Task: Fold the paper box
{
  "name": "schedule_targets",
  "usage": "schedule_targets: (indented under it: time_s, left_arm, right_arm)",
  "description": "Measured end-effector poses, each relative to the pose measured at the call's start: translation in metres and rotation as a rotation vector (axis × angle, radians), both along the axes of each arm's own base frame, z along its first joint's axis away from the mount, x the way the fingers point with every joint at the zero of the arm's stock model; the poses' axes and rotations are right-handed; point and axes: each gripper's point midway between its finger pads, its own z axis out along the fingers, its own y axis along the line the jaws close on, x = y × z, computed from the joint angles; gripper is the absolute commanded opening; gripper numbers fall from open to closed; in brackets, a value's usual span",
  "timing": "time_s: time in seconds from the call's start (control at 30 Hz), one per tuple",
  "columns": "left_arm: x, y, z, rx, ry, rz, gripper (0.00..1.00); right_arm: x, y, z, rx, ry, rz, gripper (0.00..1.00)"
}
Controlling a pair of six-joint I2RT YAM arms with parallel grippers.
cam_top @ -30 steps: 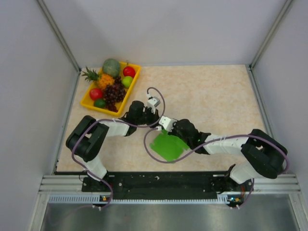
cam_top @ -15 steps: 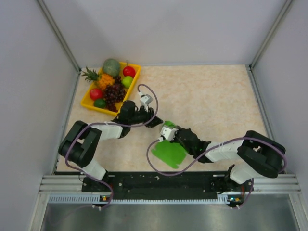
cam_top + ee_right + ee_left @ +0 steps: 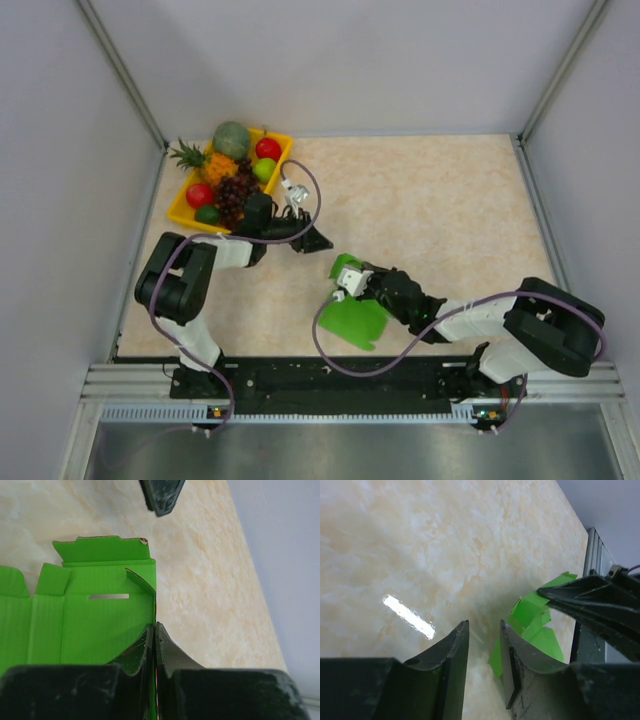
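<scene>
The paper box [image 3: 352, 322] is a bright green notched cut-out with flaps, lying near the table's front middle with one flap raised. My right gripper [image 3: 344, 286] is shut on its right edge. In the right wrist view the jaws [image 3: 154, 626] pinch that edge and the green sheet [image 3: 100, 615] spreads to the left, showing a slot and flaps. My left gripper [image 3: 318, 241] hangs apart from the box, up and to the left of it, open and empty. In the left wrist view [image 3: 484, 625] the box [image 3: 535, 620] lies beyond the fingers, next to the right gripper [image 3: 590, 600].
A yellow fruit tray [image 3: 176, 208] with a pineapple, grapes and other fruit stands at the back left, close behind the left arm. Grey walls close the table on three sides. A metal rail [image 3: 330, 380] runs along the near edge.
The left gripper has risen a little and partly opened. The right gripper has carried the box slightly toward the near edge, and a flap now stands up.
</scene>
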Motion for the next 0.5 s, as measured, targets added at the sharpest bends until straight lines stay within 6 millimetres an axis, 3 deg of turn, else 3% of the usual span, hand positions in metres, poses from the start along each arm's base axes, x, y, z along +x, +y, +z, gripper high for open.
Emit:
schedule_targets:
  time_s: [0.13,0.23,0.5]
  left_arm:
    - [-0.005,-0.004,-0.026,0.006,0.070,-0.065,0.33]
    - [-0.011,-0.003,-0.042,0.025,0.120,-0.077,0.39]
    - [-0.027,-0.018,-0.040,-0.031,0.131,-0.197,0.41]
  right_arm:
    - [-0.002,0.001,0.006,0.033,-0.004,0.018,0.00]
    - [-0.003,0.000,0.010,0.058,-0.005,0.023,0.00]
    - [-0.002,0.002,0.019,0.099,-0.013,0.034,0.00]
